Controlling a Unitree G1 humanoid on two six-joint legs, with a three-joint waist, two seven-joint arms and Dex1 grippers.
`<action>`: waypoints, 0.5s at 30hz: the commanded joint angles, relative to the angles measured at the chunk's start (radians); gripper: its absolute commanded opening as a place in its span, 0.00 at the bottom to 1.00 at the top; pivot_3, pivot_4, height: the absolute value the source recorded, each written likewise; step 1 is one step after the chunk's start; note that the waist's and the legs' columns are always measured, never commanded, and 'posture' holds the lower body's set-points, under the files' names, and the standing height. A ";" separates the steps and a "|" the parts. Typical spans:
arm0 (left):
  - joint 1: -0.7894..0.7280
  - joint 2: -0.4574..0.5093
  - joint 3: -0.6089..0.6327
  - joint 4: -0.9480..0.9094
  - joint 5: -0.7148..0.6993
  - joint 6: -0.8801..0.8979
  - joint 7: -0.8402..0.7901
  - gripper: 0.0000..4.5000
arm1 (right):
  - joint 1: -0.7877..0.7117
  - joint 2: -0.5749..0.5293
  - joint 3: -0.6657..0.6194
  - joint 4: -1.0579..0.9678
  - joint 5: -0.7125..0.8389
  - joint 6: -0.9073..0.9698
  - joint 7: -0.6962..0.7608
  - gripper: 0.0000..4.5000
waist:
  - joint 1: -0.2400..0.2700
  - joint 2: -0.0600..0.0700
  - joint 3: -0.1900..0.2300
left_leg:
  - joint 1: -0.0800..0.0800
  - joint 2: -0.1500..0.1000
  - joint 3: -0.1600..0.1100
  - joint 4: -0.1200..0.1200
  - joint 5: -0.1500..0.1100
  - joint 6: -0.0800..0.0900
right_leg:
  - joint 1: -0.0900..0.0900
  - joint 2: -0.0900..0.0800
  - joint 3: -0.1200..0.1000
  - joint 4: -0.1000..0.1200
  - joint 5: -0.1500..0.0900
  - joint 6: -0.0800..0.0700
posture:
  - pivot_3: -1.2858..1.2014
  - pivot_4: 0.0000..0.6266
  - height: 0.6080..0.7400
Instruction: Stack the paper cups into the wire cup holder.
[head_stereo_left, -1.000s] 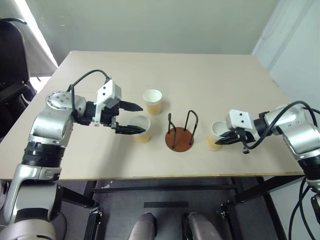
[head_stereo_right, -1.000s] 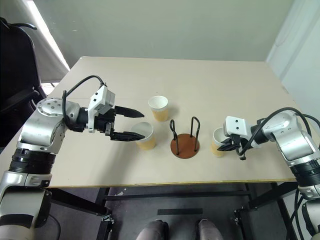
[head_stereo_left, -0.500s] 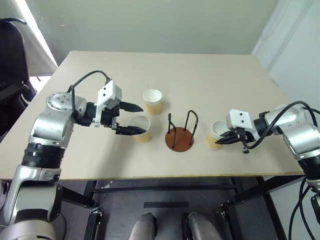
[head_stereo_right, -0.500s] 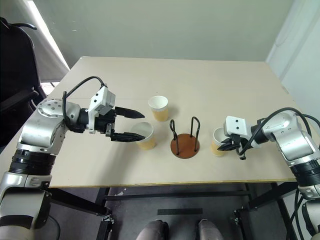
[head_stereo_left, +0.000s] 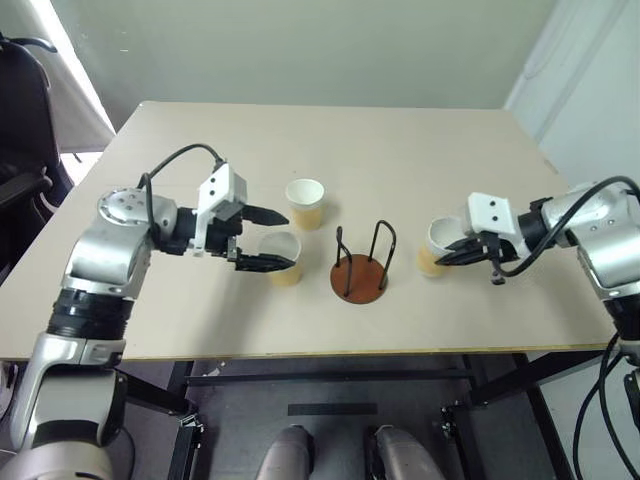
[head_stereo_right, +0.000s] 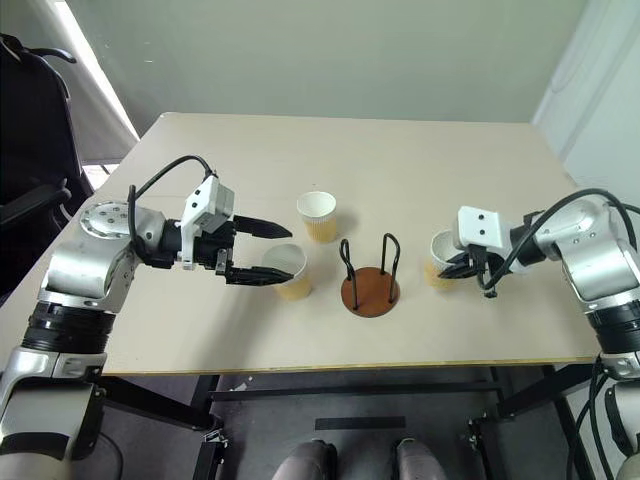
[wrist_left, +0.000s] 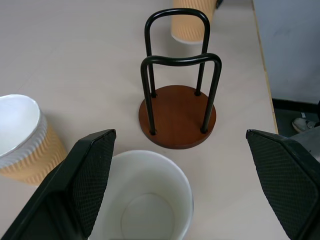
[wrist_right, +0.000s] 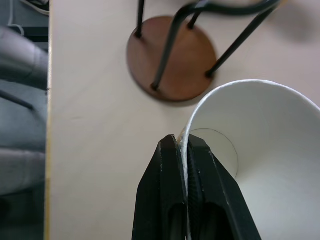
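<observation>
A: Which step? 
B: Right claw (wrist_right: 184, 150) pinches a paper cup (head_stereo_left: 437, 247) by its rim, right of the wire cup holder (head_stereo_left: 360, 265). 
A: Next? 
B: Probably carry it over the loops; left claw (head_stereo_left: 262, 238) gapes above another cup (head_stereo_left: 283, 258).

Right gripper (head_stereo_left: 447, 257) pinching a paper cup (head_stereo_left: 435, 247) beside the wire cup holder (head_stereo_left: 361, 268).

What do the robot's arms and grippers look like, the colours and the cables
Both arms are silver-grey metal with black joint bands. Each wrist carries a white box, and a black cable loops over it. The left gripper and right gripper each have two tapered black fingers.
</observation>
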 joint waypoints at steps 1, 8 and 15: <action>-0.017 -0.001 0.019 -0.012 -0.004 -0.018 0.004 1.00 | -0.063 -0.007 -0.053 0.001 0.010 0.002 -0.004 0.01 | 0.000 0.000 0.000 | 0.000 0.000 0.000 0.000 0.000 0.000 | 0.000 0.000 0.000 0.000 0.000 0.000 | 0.52 0.24 1.00; -0.023 -0.012 0.017 0.009 0.002 -0.035 0.002 1.00 | -0.177 0.035 -0.067 -0.003 0.035 0.040 -0.012 0.01 | 0.000 0.000 0.000 | 0.000 0.000 0.000 0.000 0.000 0.000 | 0.000 0.000 0.000 0.000 -0.001 -0.001 | 0.52 0.24 1.00; -0.036 -0.028 0.011 0.034 0.011 -0.052 -0.001 1.00 | -0.233 0.089 -0.059 -0.031 0.046 0.066 -0.015 0.01 | 0.000 0.000 0.000 | 0.000 0.000 0.000 0.000 0.000 0.000 | -0.001 0.000 0.000 0.000 -0.001 -0.002 | 0.52 0.24 1.00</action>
